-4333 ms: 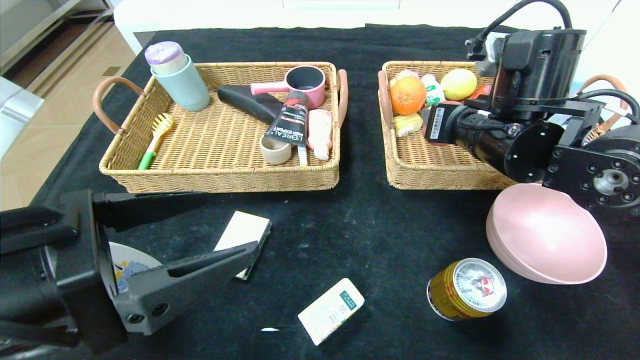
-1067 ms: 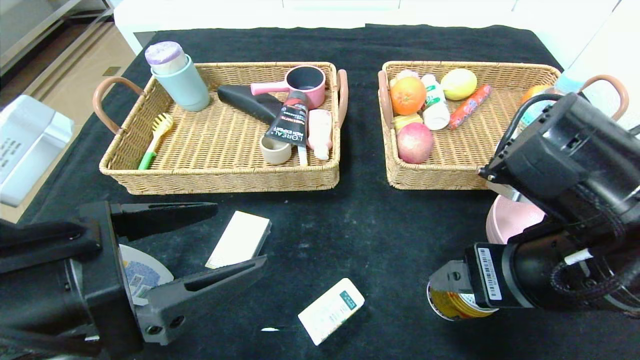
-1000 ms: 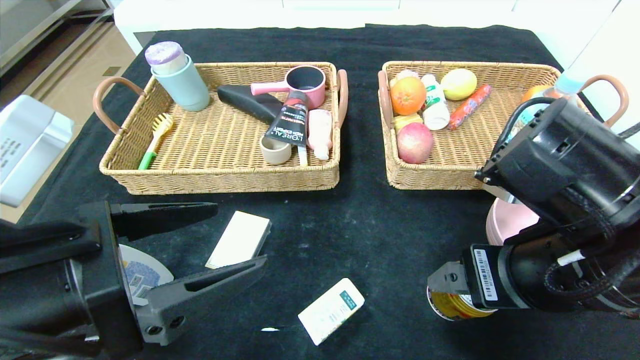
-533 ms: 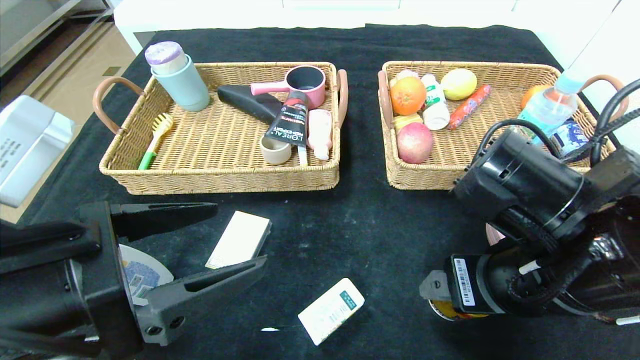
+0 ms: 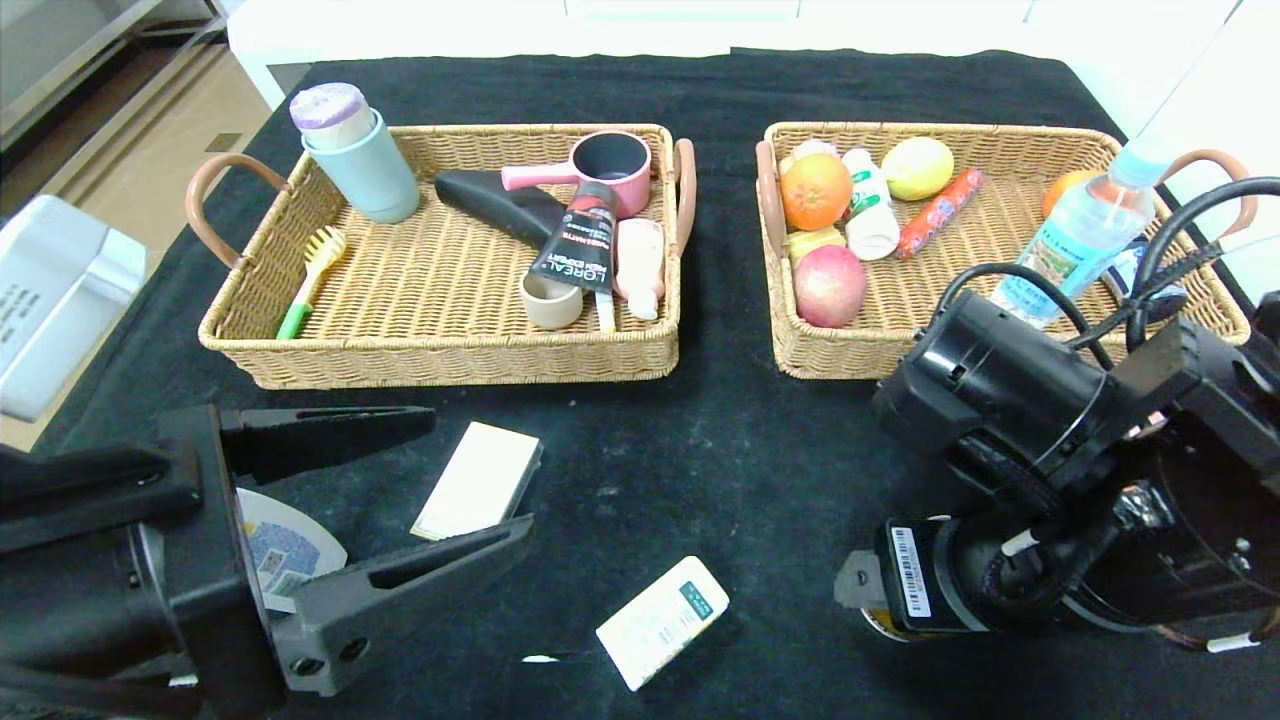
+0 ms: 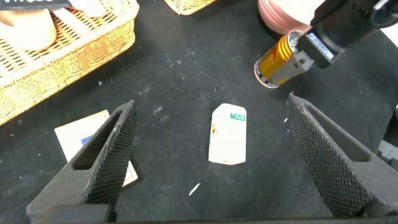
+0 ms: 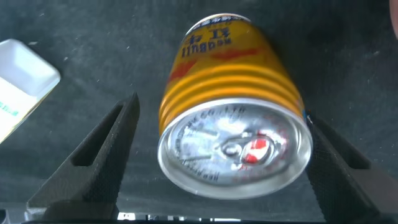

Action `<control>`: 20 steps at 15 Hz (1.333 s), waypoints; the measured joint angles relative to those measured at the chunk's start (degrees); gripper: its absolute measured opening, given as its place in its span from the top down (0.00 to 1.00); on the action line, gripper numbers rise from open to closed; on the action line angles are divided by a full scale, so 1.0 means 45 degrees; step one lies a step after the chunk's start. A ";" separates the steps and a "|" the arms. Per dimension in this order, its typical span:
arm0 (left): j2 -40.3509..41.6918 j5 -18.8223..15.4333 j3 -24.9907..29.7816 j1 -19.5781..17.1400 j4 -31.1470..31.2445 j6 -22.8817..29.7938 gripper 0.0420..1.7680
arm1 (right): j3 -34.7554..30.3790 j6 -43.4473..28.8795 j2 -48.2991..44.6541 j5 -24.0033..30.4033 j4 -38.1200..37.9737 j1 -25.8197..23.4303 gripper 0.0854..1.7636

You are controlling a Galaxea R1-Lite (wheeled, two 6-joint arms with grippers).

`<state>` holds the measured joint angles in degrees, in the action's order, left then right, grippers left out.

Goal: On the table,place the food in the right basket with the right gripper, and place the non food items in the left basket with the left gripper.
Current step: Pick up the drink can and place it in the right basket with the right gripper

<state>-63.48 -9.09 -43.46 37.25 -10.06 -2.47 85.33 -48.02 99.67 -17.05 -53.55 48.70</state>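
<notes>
Scuffed black table [image 5: 720, 440]; pale, possibly tiled floor [image 5: 110, 150] beyond.

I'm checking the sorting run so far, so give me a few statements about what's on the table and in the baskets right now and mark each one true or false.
1. The right gripper is open with its fingers either side of the gold can. True.
2. The gold can stands upright in the right basket. False: it lies on its side on the black table, in front of that basket.
3. The red-pink fruit is in the right basket. True.
4. The white packet lies in the left basket. False: it is on the table.
5. The left gripper is shut on the cream box. False: it is open and holds nothing.
</notes>
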 joint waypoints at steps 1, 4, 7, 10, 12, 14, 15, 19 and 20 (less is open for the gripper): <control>0.0005 0.0005 0.0000 -0.0005 0.0005 0.0005 0.03 | 0.0000 -0.0046 0.0060 0.0000 0.0005 -0.0019 0.04; 0.0014 0.0000 0.0000 -0.0005 0.0008 0.0000 0.03 | 0.0000 -0.0070 0.0257 -0.0030 0.0030 -0.0049 0.04; 0.0024 0.0005 0.0011 0.0000 0.0014 0.0005 0.03 | 0.0014 -0.0073 0.0368 -0.0038 0.0033 -0.0068 0.04; 0.0024 0.0005 0.0016 0.0000 0.0008 0.0005 0.03 | 0.0005 -0.0079 0.0417 -0.0038 0.0033 -0.0081 0.05; 0.0024 0.0000 0.0016 0.0003 0.0024 0.0005 0.03 | 0.0000 -0.0089 0.0433 -0.0043 0.0024 -0.0092 0.27; 0.0024 -0.0011 0.0011 0.0000 0.0024 0.0000 0.03 | 0.0000 -0.0089 0.0458 -0.0043 0.0030 -0.0116 0.34; 0.0024 -0.0011 0.0011 0.0000 0.0030 0.0000 0.03 | 0.0005 -0.0089 0.0466 -0.0038 0.0033 -0.0130 0.34; 0.0024 -0.0011 0.0016 0.0000 0.0030 -0.0011 0.03 | -0.0030 -0.0089 0.0471 -0.0030 0.0038 -0.0160 0.34; 0.0024 -0.0016 0.0024 0.0000 0.0030 -0.0011 0.03 | -0.0035 -0.0095 0.0471 -0.0019 0.0038 -0.0160 0.34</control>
<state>-63.37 -9.17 -43.35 37.25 -9.92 -2.52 85.18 -48.45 101.79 -17.14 -53.38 47.98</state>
